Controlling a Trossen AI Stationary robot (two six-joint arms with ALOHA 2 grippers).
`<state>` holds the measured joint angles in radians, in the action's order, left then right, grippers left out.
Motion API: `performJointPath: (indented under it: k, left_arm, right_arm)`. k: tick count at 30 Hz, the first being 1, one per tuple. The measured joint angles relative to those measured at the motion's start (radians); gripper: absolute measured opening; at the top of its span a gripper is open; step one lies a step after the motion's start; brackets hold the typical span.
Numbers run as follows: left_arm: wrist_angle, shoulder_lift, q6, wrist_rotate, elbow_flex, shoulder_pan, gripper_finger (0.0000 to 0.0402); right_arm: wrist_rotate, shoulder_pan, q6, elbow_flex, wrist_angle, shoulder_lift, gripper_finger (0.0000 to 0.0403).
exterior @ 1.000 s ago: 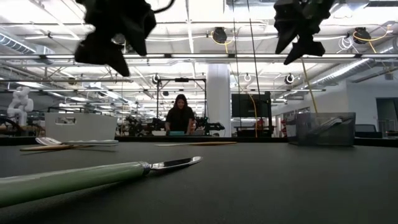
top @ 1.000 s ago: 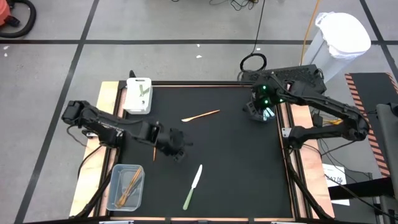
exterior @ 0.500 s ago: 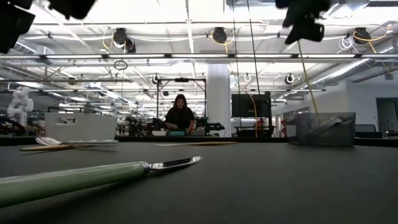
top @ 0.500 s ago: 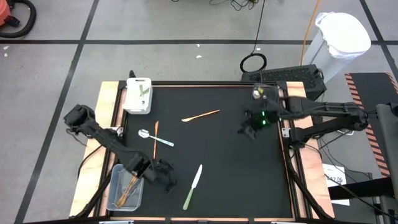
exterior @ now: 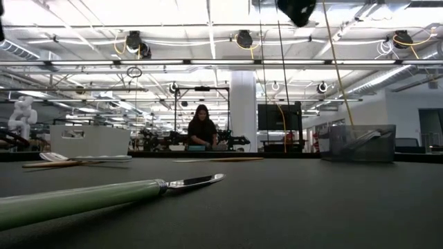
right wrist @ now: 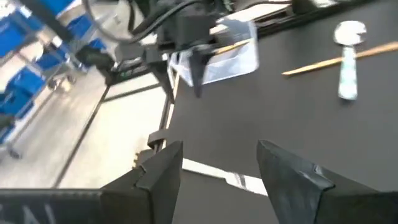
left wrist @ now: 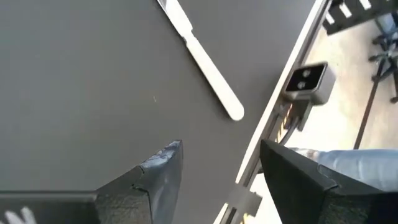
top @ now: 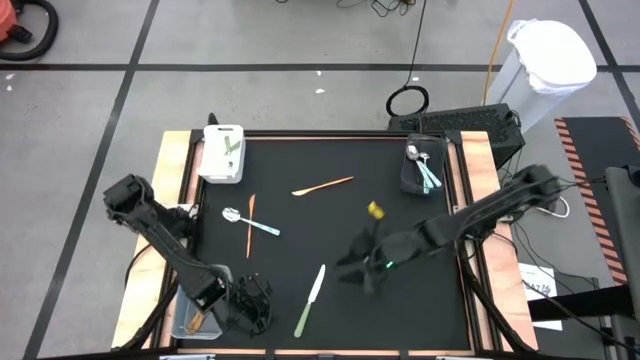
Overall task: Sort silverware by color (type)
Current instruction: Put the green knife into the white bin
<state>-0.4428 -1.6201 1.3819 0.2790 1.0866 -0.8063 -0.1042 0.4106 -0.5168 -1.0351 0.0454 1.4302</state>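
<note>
Both hands, the left hand [top: 252, 305] and right hand [top: 360, 268], are hanging open and empty near the green knife [top: 310, 300], so they could be bumping together.

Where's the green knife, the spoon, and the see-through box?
green knife [top: 303, 322], high view, on its green handle
spoon [top: 232, 214], high view, on its silver bowl
see-through box [top: 186, 318], high view, on its rim

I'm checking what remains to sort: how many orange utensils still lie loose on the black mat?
2: one orange utensil at the mat's middle rear, another orange utensil beside the spoon on the left. More sit in the clear bin, partly hidden.
</note>
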Motion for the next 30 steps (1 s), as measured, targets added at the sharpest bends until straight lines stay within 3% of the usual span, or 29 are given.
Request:
performJointPath:
  k: [5, 10, 17, 20, 26, 30]
  left_arm:
    - [-0.028, -0.034, -0.001, -0.008, 0.0, -0.016, 0.0215]
    - [-0.021, -0.057, -0.001, -0.016, 0.0, -0.014, 0.0215]
    - [-0.017, -0.057, 0.001, -0.016, 0.0, -0.014, 0.0215]
    - [-0.015, -0.057, 0.054, -0.033, 0.0, -0.015, 0.0215]
    - [-0.012, -0.057, 0.078, -0.184, 0.0, -0.015, 0.0215]
    - [-0.016, -0.057, 0.078, -0.215, 0.0, -0.015, 0.0215]
  right_arm:
    - [0.007, 0.05, 0.09, -0.093, 0.024, 0.229, 0.0201]
    - [0.096, 0.067, 0.189, -0.19, 0.026, 0.401, 0.0201]
    - [0.136, 0.059, 0.549, -0.351, 0.062, 0.607, 0.0201]
    - [0.172, 0.031, 0.621, -0.444, 0.027, 0.696, 0.0201]
    - [0.312, -0.003, 0.692, -0.546, -0.072, 0.777, 0.0201]
    - [0.365, -0.021, 0.726, -0.548, -0.15, 0.794, 0.0201]
